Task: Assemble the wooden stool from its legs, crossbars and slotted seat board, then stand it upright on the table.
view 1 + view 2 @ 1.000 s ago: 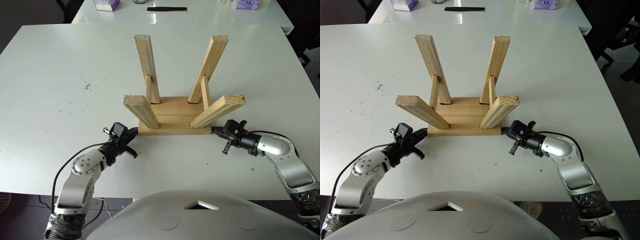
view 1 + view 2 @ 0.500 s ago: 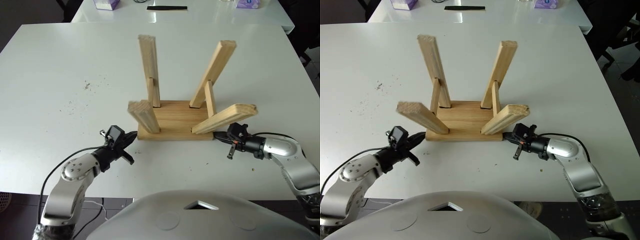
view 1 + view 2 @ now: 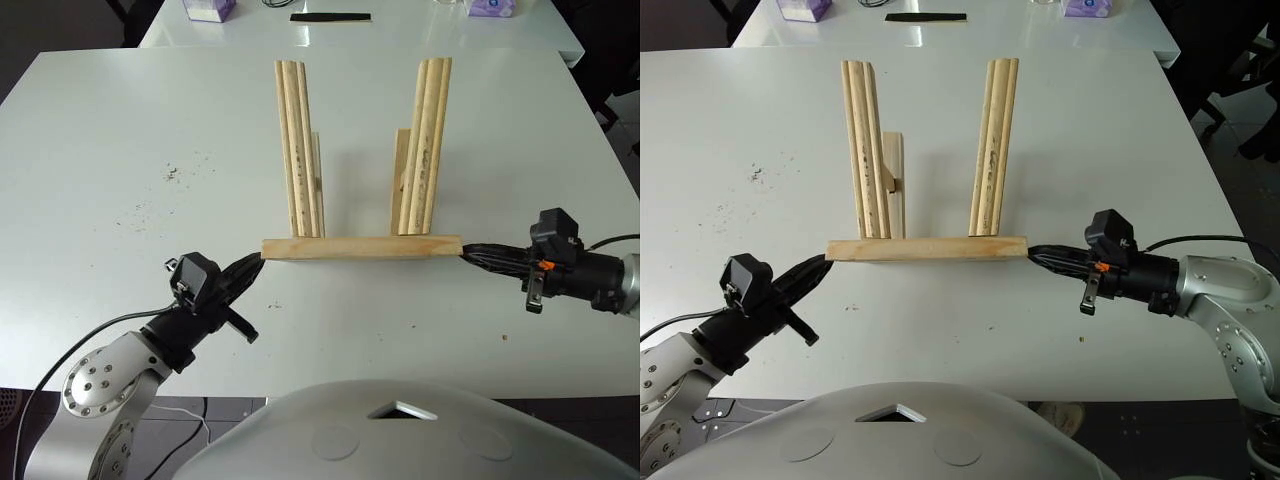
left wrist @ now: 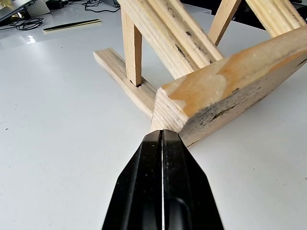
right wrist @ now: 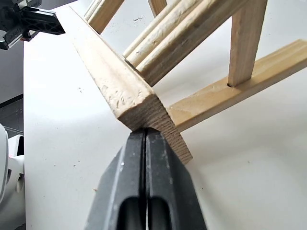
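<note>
**Stool on its side, propped at both ends**

Left claw [image 3: 254,264], fingers pressed together, wedges against the seat board's [image 3: 362,247] left corner. Right claw [image 3: 468,253], also closed, braces the opposite corner. Board stands edge-on on the table [image 3: 120,130], legs [image 3: 300,150] pointing away, likely to lever it upright.

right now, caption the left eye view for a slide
Left gripper and right gripper, both shut, at opposite ends of the seat board; stool on its side.

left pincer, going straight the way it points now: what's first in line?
The seat board. The left pincer, shut, points at its end corner, tips at or almost touching it, with nothing between.
</note>
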`<action>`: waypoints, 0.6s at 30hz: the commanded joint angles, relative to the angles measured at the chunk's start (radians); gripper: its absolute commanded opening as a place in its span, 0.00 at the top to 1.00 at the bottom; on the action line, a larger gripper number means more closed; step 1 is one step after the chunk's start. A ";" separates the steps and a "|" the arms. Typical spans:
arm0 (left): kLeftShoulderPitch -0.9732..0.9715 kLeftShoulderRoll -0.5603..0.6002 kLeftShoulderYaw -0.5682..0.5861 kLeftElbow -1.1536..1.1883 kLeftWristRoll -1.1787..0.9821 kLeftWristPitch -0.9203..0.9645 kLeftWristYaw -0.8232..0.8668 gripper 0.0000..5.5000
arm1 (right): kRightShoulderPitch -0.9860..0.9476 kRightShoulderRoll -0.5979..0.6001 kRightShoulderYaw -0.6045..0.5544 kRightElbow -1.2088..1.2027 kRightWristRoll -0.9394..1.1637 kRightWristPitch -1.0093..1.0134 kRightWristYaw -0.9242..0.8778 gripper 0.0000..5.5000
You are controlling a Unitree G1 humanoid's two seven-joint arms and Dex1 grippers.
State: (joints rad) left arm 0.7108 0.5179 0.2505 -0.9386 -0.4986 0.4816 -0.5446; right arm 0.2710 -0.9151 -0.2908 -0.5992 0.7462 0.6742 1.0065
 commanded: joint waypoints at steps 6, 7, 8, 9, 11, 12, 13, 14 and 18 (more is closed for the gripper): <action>-0.035 0.053 -0.006 0.015 -0.073 -0.013 -0.084 0.99 | -0.091 0.026 0.079 -0.030 0.049 -0.022 0.062 1.00; -0.041 0.059 -0.006 0.027 -0.070 -0.014 -0.086 0.99 | -0.092 0.027 0.085 -0.025 0.042 -0.024 0.065 1.00; -0.049 0.065 -0.005 0.040 -0.064 -0.017 -0.088 0.99 | -0.088 0.026 0.089 -0.020 0.035 -0.029 0.071 1.00; -0.056 0.069 -0.005 0.053 -0.061 -0.020 -0.089 0.99 | -0.084 0.024 0.093 -0.013 0.026 -0.035 0.077 1.00; -0.061 0.077 -0.008 0.071 -0.052 -0.028 -0.090 0.99 | -0.087 0.025 0.109 0.015 -0.006 -0.055 0.080 1.00; -0.063 0.081 -0.011 0.080 -0.047 -0.032 -0.089 0.99 | -0.089 0.029 0.119 0.034 -0.028 -0.068 0.077 1.00; -0.067 0.085 -0.014 0.090 -0.040 -0.035 -0.089 0.99 | -0.090 0.034 0.129 0.055 -0.054 -0.086 0.074 1.00; -0.073 0.089 -0.013 0.102 -0.034 -0.038 -0.088 0.99 | -0.086 0.038 0.137 0.078 -0.078 -0.104 0.073 1.00; -0.082 0.096 0.008 0.135 -0.027 -0.049 -0.089 0.99 | -0.065 0.034 0.151 0.141 -0.137 -0.172 0.091 1.00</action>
State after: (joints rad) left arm 0.6300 0.5908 0.2786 -0.8173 -0.5244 0.4231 -0.5981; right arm 0.1965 -0.8839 -0.1591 -0.4809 0.6368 0.5327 1.0792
